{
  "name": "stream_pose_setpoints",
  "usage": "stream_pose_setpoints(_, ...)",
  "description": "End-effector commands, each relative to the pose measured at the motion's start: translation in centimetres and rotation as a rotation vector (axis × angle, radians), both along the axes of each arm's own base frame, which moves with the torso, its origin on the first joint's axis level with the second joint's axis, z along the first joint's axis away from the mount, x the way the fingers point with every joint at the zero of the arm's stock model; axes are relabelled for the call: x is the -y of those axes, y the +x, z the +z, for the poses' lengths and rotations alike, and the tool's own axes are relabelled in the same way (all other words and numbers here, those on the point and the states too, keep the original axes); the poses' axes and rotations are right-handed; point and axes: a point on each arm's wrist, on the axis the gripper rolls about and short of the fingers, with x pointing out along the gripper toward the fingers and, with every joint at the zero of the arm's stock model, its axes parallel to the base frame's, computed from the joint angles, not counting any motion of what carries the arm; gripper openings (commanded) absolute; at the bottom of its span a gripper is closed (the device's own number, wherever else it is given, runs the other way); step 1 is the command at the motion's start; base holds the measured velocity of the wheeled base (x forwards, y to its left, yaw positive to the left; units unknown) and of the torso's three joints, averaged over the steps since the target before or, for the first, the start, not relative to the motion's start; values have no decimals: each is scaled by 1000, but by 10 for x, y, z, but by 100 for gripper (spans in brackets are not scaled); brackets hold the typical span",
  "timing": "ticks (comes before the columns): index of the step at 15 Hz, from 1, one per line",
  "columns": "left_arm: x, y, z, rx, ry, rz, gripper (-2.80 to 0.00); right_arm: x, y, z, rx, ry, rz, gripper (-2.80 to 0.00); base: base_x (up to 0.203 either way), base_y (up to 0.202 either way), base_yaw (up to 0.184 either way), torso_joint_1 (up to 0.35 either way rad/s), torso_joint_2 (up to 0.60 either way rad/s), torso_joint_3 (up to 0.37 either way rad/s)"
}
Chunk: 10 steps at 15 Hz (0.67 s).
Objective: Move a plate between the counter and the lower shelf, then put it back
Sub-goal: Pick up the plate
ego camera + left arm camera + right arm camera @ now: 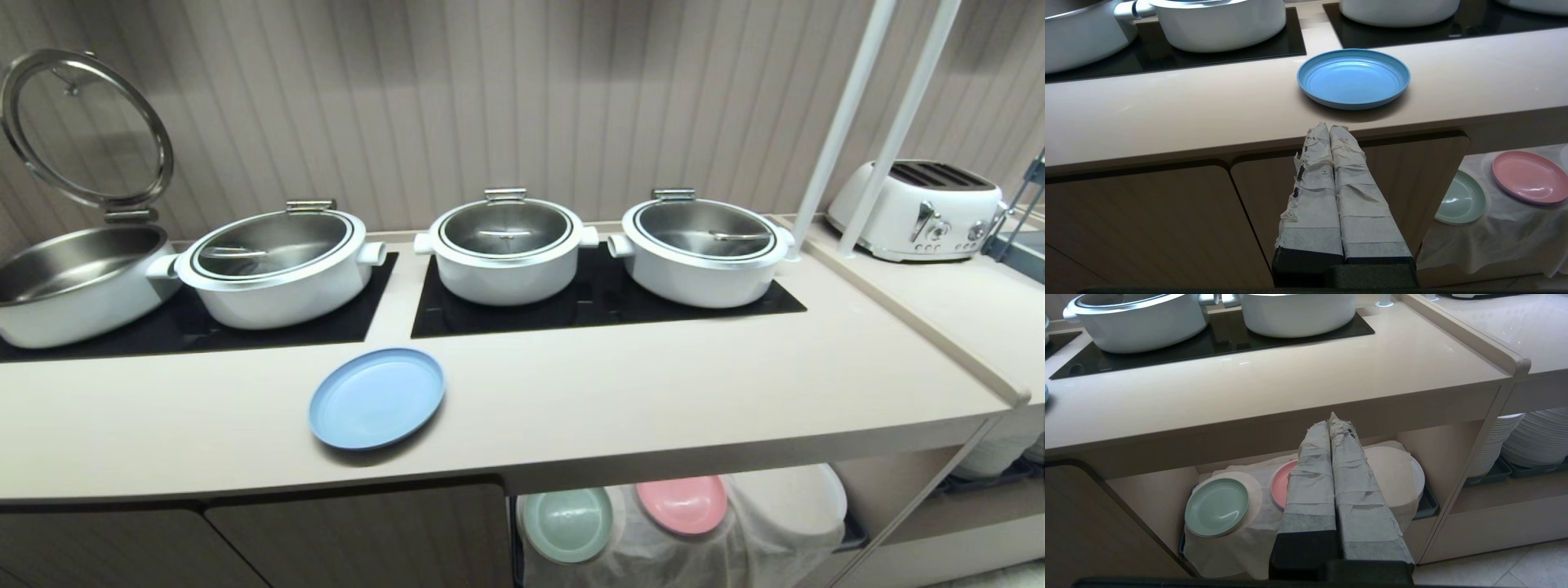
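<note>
Right, plate (1353, 77) sits flat on the counter (1167, 110), nr the front edge, up ahead of the left gripper (1329, 130), apart from it. Jaws pressed tight together, nothing btwn them. Right gripper (1334, 421) same: 2 taped fingers closed, empty, pointing at the lower shelf (1147, 490), where mint-green plate (1216, 506) and pink plate (1280, 484) lie on white cloth (1237, 547).
</note>
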Motion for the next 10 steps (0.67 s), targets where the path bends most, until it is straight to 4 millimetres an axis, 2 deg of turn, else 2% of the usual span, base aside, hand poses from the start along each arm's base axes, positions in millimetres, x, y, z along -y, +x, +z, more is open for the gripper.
stream_pose_setpoints(1, 0, 0, 0, -2, 1, 0, -280, 0, 0, 0, 1, 0, 0, -280, 0, 0, 0, 0, 0, 0)
stream_pose_setpoints(10, 0, 0, 0, -1, 1, 0, -280, 0, 0, 0, 1, 0, 1, -280, 0, 0, 0, 0, 0, 0)
